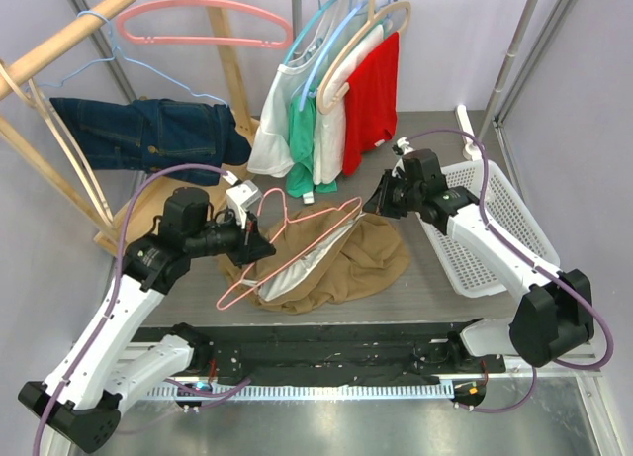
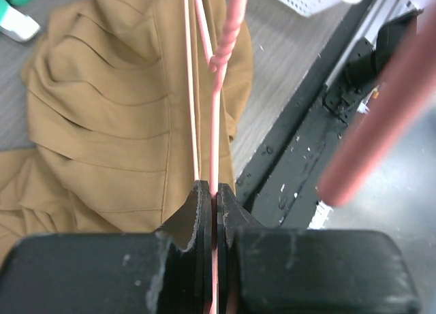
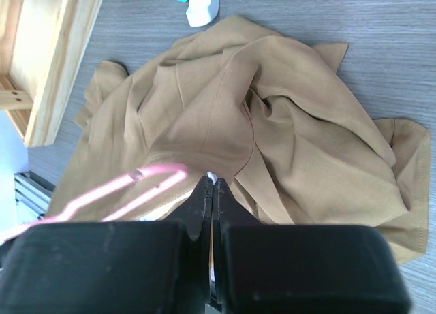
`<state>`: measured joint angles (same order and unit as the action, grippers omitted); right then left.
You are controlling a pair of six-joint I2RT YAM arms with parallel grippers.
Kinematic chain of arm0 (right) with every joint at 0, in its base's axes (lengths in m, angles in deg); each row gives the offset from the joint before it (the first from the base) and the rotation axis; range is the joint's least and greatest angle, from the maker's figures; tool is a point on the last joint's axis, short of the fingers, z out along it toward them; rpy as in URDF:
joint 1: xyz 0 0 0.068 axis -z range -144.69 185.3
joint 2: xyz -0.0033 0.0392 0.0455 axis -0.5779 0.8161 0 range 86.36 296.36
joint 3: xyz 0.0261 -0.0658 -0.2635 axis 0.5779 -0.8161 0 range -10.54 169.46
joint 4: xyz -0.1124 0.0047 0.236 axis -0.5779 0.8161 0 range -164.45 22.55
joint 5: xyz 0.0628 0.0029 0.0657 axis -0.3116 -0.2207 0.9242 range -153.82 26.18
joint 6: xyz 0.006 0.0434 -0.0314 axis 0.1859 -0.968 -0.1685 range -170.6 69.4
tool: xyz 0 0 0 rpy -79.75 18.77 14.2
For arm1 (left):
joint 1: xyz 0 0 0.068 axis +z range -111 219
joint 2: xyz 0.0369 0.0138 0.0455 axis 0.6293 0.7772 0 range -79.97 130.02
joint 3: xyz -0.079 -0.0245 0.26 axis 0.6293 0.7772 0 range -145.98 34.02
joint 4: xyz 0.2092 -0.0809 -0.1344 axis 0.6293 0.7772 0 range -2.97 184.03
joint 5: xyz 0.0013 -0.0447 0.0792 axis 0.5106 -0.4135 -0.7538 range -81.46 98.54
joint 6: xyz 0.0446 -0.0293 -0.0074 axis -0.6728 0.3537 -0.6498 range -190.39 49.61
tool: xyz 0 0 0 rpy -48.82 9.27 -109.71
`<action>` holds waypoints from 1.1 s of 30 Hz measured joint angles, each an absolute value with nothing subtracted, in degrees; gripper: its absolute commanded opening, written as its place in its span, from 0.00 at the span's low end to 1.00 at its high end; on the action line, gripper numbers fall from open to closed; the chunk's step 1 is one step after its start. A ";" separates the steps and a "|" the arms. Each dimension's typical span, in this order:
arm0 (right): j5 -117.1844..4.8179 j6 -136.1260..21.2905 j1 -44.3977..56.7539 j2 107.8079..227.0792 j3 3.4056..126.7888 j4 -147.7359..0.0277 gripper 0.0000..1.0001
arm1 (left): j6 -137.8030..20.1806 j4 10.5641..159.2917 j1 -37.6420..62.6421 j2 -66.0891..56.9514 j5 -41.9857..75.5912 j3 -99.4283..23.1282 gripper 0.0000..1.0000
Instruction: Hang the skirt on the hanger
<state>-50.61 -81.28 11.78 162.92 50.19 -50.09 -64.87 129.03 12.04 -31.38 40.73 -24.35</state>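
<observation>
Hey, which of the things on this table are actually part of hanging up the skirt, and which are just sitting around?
In the job:
skirt
pink wire hanger, pinched in the left gripper
right gripper, shut at the skirt's edge

Just lying about:
jeans on the wooden rack
hung shirts
white basket

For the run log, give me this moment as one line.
left end effector: shut on pink wire hanger | right end effector: shut, contents unclear | tan pleated fabric skirt: heaped beneath hanger, not hung
</observation>
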 measured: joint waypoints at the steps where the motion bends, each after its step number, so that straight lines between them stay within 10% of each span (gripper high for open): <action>1: -50.50 -81.43 11.95 162.92 50.13 -50.26 0.01 | -65.03 129.40 12.02 -31.14 41.03 -24.35 0.00; 33: -44.12 -83.77 16.74 163.77 49.01 -54.33 0.01 | -68.57 134.47 12.04 -26.50 49.32 -25.33 0.00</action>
